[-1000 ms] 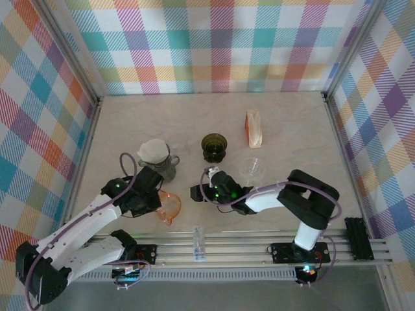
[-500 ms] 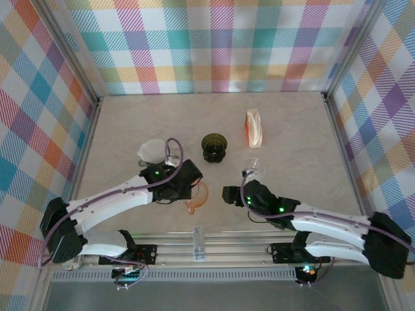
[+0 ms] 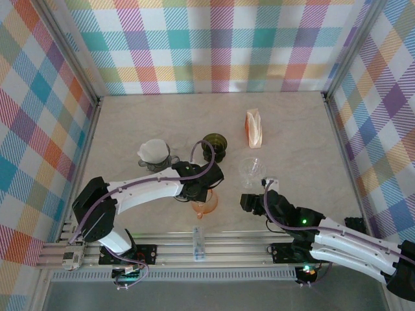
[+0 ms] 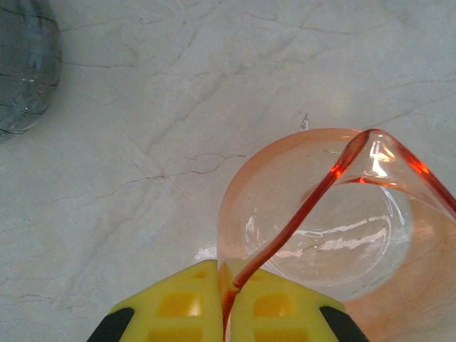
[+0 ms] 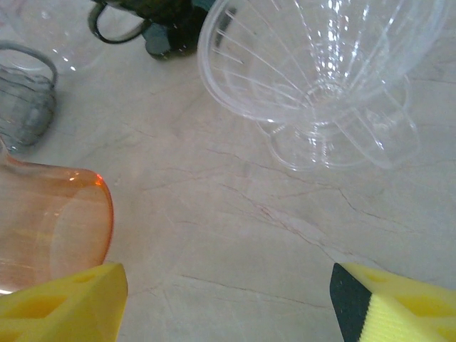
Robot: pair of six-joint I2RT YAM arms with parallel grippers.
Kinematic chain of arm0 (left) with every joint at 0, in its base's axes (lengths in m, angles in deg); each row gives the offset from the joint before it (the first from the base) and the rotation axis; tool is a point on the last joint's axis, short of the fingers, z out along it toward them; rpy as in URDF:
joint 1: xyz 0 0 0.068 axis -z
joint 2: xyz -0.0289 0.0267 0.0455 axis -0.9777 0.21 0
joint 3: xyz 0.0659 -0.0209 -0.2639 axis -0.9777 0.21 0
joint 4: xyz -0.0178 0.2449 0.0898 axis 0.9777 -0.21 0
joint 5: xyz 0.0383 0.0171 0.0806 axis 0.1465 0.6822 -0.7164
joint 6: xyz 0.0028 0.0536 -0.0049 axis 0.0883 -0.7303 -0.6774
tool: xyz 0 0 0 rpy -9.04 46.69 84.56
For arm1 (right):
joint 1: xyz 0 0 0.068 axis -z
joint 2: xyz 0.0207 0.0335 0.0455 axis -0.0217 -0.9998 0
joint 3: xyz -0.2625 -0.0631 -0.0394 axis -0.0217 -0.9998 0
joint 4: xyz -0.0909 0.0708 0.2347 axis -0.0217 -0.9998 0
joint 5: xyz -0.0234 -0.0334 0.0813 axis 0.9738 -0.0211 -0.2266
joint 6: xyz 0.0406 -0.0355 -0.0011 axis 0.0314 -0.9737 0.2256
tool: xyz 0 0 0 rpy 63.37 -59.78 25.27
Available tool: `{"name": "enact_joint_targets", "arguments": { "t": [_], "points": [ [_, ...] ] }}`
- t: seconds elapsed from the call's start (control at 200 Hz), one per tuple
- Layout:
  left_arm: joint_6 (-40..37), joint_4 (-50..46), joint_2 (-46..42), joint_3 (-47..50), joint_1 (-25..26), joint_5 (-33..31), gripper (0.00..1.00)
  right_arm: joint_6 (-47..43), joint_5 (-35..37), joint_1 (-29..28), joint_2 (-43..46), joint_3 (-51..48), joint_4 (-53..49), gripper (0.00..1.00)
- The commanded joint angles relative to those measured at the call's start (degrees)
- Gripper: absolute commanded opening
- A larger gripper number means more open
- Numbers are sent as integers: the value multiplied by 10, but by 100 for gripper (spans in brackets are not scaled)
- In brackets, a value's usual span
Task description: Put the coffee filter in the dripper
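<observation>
Left jaws pinch a translucent orange pitcher by its rim, right jaws gape empty; two drippers, two pitchers, one with white filter.

The left gripper, clamped on the rim of the orange translucent plastic pitcher, is now at the table's middle front, having carried it rightward from the near-left. The right gripper is pulled back from the centre toward the near right, just in front of the clear ribbed plastic dripper, its jaws wider apart.
</observation>
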Motion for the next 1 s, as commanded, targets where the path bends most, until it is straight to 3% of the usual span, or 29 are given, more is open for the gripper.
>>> {"name": "enact_joint_targets", "arguments": {
  "t": [0.0, 0.46, 0.67, 0.8, 0.855, 0.995],
  "points": [
    [-11, -17, 9, -23, 7, 9, 0, -9, 12, -4, -7, 11, -22, 77],
    [0, 11, -36, -12, 8, -1, 36, -11, 7, -4, -37, 41, -33, 80],
    [-5, 46, -149, 5, 8, -7, 71, -1, 10, -4, -56, 77, -52, 80],
    [0, 74, -219, 50, 8, -14, 87, 5, 38, -3, -100, 138, -99, 81],
    [2, 95, -251, 78, 8, -12, 100, 6, 53, 2, -124, 167, -121, 81],
    [7, 153, -320, 144, 8, 1, 100, -26, 8, 82, -180, 222, -141, 76]
  ]
}}
